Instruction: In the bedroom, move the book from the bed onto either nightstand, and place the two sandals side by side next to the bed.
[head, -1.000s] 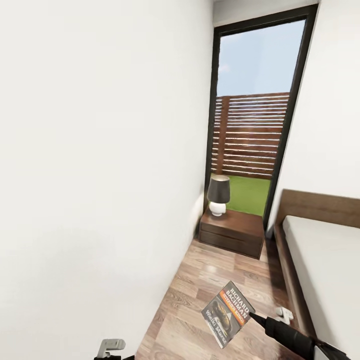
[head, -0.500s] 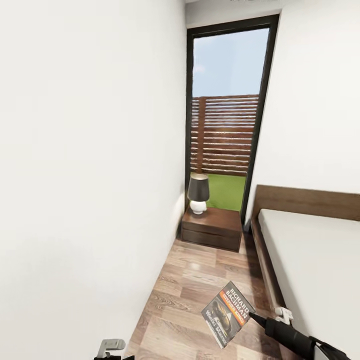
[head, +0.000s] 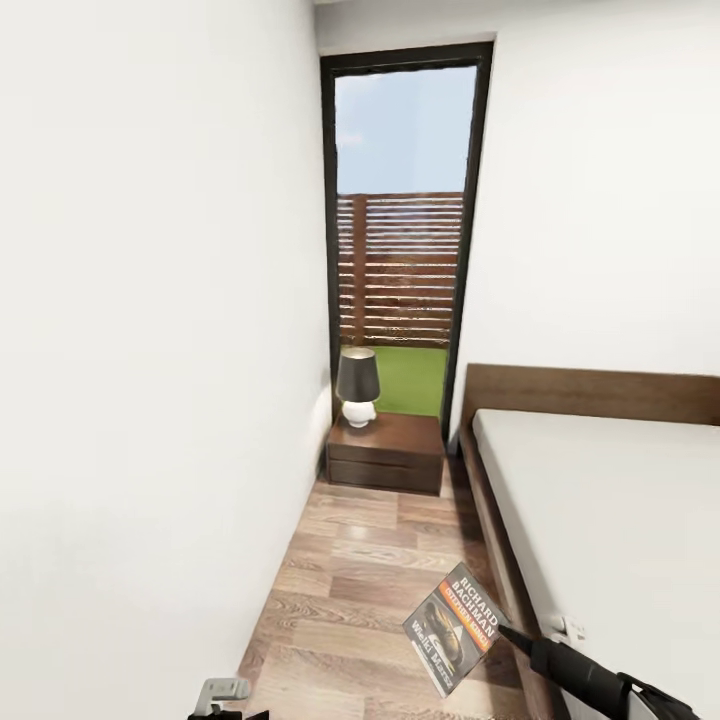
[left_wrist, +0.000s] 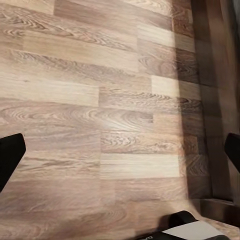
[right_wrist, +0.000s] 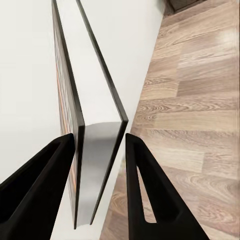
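My right gripper (head: 505, 632) is shut on the book (head: 452, 628), a thick hardcover with a dark cover and an orange band, held tilted above the wood floor beside the bed (head: 610, 520). In the right wrist view the book (right_wrist: 95, 165) stands edge-on between the two black fingers (right_wrist: 45, 185). The nightstand (head: 385, 452) stands ahead against the window wall, between the left wall and the bed's headboard, with a black-shaded lamp (head: 357, 385) on it. My left gripper (left_wrist: 122, 150) hangs open over bare floor planks. The sandals are out of view.
A white wall (head: 150, 350) runs close along the left. A narrow strip of plank floor (head: 370, 570) leads between it and the dark bed frame (head: 495, 560) to the nightstand. Behind that, a tall black-framed window (head: 400, 230) shows a fence and lawn.
The whole view has swung: window and nightstand have shifted left in the picture and more of the bed shows. The book stays held in the same place relative to me.
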